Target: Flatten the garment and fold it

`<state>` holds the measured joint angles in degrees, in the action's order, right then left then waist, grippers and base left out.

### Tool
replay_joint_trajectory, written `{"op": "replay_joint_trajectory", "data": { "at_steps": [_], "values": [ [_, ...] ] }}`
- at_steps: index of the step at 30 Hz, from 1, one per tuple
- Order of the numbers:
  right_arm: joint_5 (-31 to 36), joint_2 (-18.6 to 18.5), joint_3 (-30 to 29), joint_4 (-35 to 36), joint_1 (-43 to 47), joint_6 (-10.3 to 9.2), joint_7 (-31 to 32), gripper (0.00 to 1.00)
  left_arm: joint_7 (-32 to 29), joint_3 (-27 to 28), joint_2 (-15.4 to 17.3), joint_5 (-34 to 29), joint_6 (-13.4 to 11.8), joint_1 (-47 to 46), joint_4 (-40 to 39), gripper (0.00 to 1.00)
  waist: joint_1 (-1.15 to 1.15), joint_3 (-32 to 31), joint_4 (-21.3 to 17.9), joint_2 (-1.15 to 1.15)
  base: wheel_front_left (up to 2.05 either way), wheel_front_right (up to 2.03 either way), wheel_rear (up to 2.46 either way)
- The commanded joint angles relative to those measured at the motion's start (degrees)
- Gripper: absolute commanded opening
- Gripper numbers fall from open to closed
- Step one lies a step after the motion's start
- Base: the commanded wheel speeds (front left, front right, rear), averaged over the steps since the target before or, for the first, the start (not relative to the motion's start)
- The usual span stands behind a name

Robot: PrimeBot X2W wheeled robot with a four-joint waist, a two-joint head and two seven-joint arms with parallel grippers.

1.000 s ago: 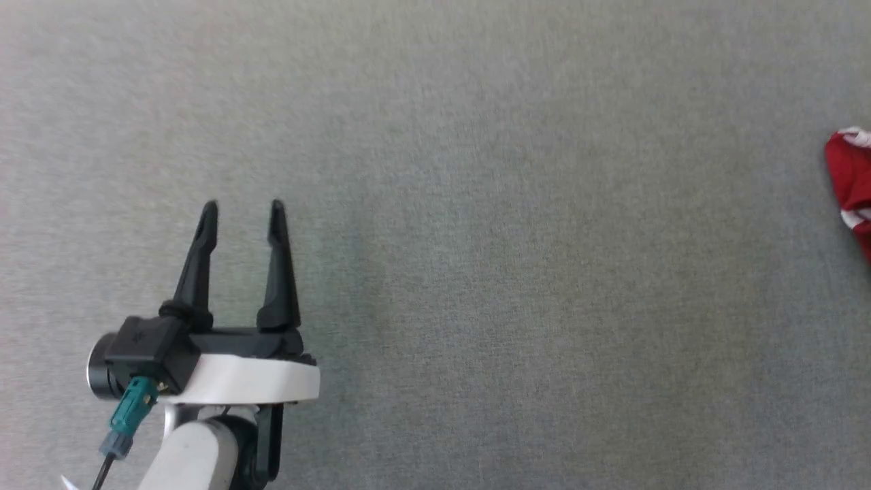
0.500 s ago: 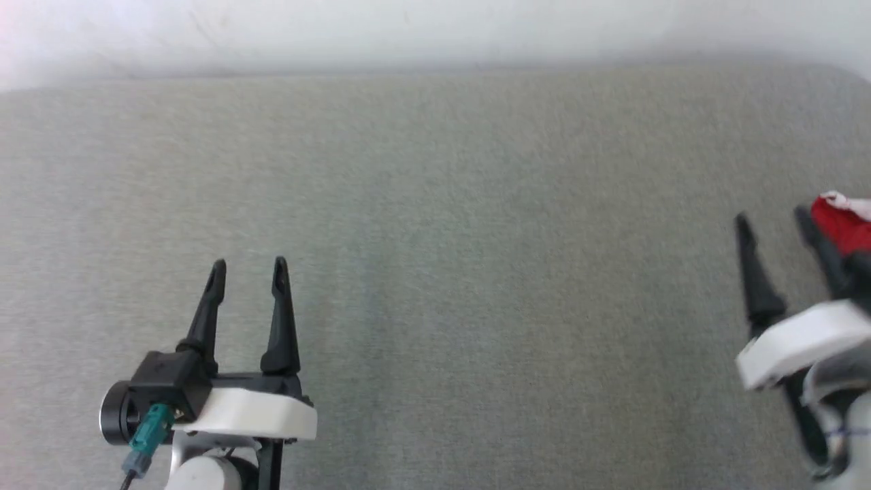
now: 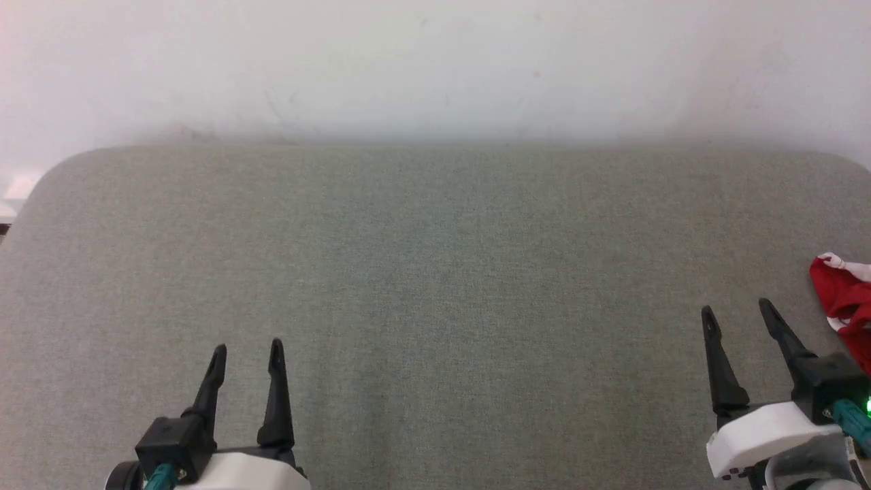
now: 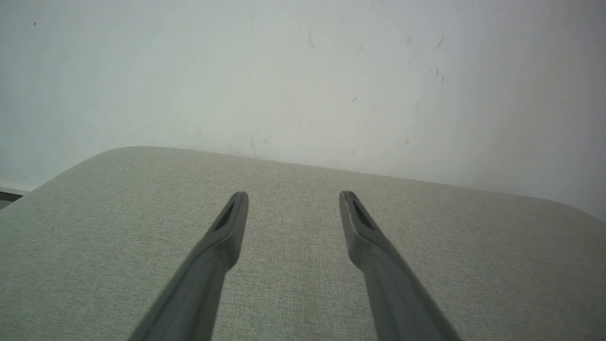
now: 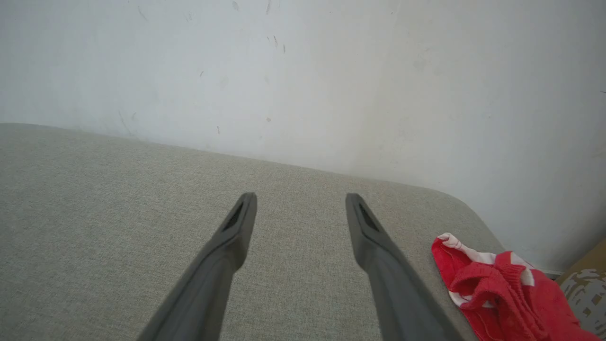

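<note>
The garment (image 3: 847,299) is a crumpled heap of bright red fabric with white trim at the right edge of the grey cushioned surface; in the right wrist view the garment (image 5: 497,293) lies bunched at the lower right. My right gripper (image 3: 738,309) hovers just left of it, open and empty, not touching it. In its own wrist view the right gripper (image 5: 300,196) has both fingers spread over bare cushion. My left gripper (image 3: 246,348) is far from the garment at the lower left, open and empty. From its wrist camera, the left gripper (image 4: 292,195) also stands apart over bare cushion.
The grey cushioned surface (image 3: 435,272) ends at a white wall (image 3: 435,68) at the back, with rounded corners at the far left and far right. A brown patterned object (image 5: 587,284) lies past the cushion's right edge, beside the garment.
The head camera has tilted up, bringing the wall and the cushion's back edge into sight. My right gripper came into view beside the garment. Both grippers stayed open.
</note>
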<state>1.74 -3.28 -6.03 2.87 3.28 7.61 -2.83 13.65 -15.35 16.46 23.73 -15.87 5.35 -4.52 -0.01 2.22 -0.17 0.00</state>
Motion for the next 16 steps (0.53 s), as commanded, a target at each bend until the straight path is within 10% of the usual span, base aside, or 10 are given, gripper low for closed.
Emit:
{"op": "replay_joint_trajectory", "data": {
  "at_steps": [1,16],
  "values": [
    [0.71,0.31,-0.3,-0.08,0.91,-0.12,-0.94,1.0,0.42,0.14,0.17,0.16,-0.24,0.95,0.19,1.0,0.01,-1.63,0.82,0.0,0.0,0.0,0.0],
    [1.1,0.39,-0.89,-3.95,3.57,-0.12,-4.88,1.0,0.6,-1.02,-0.64,0.39,-0.36,2.67,2.74,1.0,0.01,-0.91,0.18,0.0,0.0,0.0,0.0]
  ]
}}
